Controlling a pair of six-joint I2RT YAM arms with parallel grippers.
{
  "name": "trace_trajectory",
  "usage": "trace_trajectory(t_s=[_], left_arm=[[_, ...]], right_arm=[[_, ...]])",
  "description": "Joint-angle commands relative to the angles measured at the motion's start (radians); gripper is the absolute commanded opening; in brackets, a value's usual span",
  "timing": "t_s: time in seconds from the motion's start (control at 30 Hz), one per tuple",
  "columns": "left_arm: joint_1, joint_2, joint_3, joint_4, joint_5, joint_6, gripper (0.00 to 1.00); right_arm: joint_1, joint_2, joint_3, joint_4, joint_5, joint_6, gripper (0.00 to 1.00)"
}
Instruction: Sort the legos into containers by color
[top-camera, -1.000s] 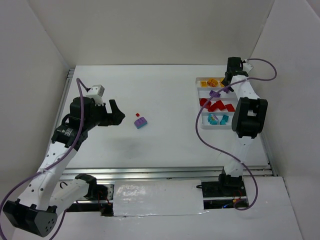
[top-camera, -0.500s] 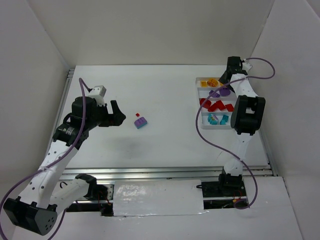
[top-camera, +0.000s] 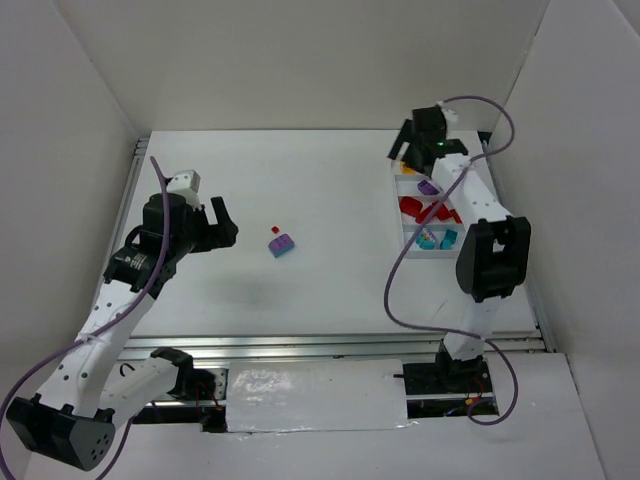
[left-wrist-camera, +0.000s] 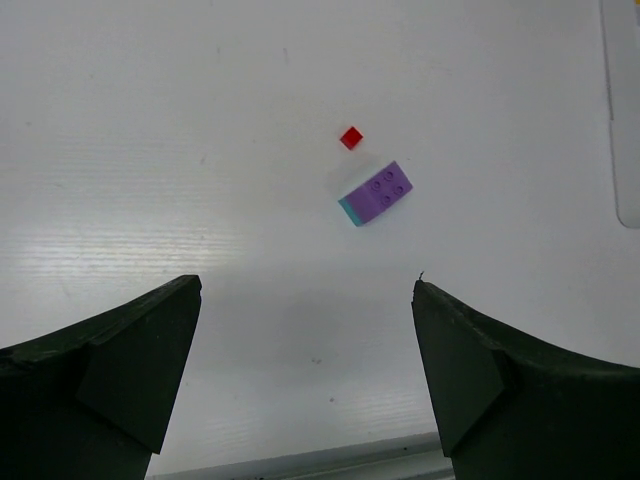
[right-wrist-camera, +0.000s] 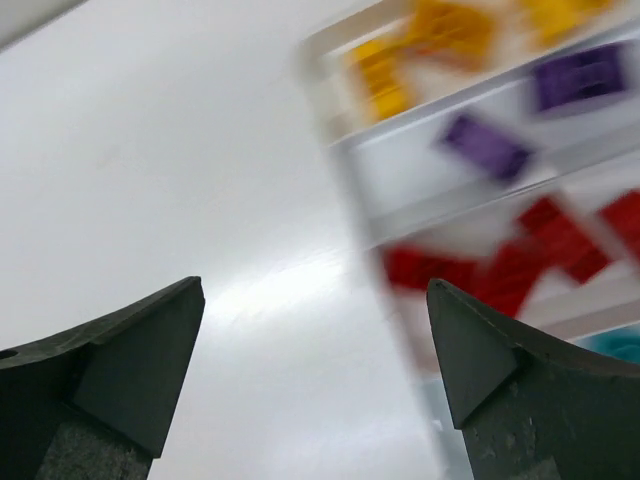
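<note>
1. Left gripper is over the left side of the counter. Its jaws are spread wide with nothing in them.
2. Right gripper is at the far right, above the far-left corner of the white tray. Its jaws are fully spread and hold nothing.
3. Two legos lie loose mid-counter, well apart from both grippers. One is a purple brick with a teal layer under it. The other is a tiny red brick just beyond it, not touching.
4. Tray compartments, far to near, hold yellow-orange bricks, purple bricks, red bricks and teal bricks.
5. The right wrist view is motion-blurred. There are probably two purple pieces, but exact counts are unclear.
</note>
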Motion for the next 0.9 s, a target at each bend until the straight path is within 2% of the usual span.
trace_trajectory(t_s=[0.0, 0.07, 0.13, 0.2, 0.27, 0.33, 0.4, 0.53, 0.67, 0.87], left_arm=[[0.01, -0.025, 0.05, -0.015, -0.174, -0.05, 0.99], [0.013, -0.032, 0.054, -0.038, -0.228, -0.077, 1.0], [0.015, -0.037, 0.059, -0.055, -0.309, -0.096, 0.99], [0.016, -0.048, 0.064, -0.076, -0.363, -0.122, 0.99], [0.018, -0.055, 0.062, -0.079, -0.377, -0.125, 1.0], [0.018, -0.065, 0.055, -0.07, -0.366, -0.118, 1.0], [0.018, -0.066, 0.054, -0.061, -0.345, -0.111, 0.99], [0.021, -0.069, 0.05, -0.049, -0.317, -0.099, 0.99], [0.021, -0.075, 0.042, -0.038, -0.291, -0.091, 1.0], [0.021, -0.071, 0.047, -0.035, -0.257, -0.082, 1.0]], right_arm=[[0.196, -0.165, -0.128, 0.089, -0.096, -0.037, 1.0], [0.324, -0.188, -0.194, 0.127, -0.136, -0.067, 1.0], [0.403, -0.179, -0.214, 0.146, -0.205, -0.105, 1.0], [0.513, -0.113, -0.187, 0.14, -0.203, -0.131, 1.0], [0.605, -0.059, -0.142, 0.114, -0.164, -0.134, 1.0], [0.655, 0.032, -0.035, 0.017, -0.05, -0.07, 1.0], [0.72, 0.079, 0.031, -0.055, 0.081, 0.089, 1.0], [0.778, 0.139, 0.079, -0.101, 0.231, 0.261, 1.0], [0.802, 0.168, 0.07, -0.107, 0.266, 0.395, 1.0], [0.853, 0.234, 0.1, -0.149, 0.315, 0.492, 1.0]])
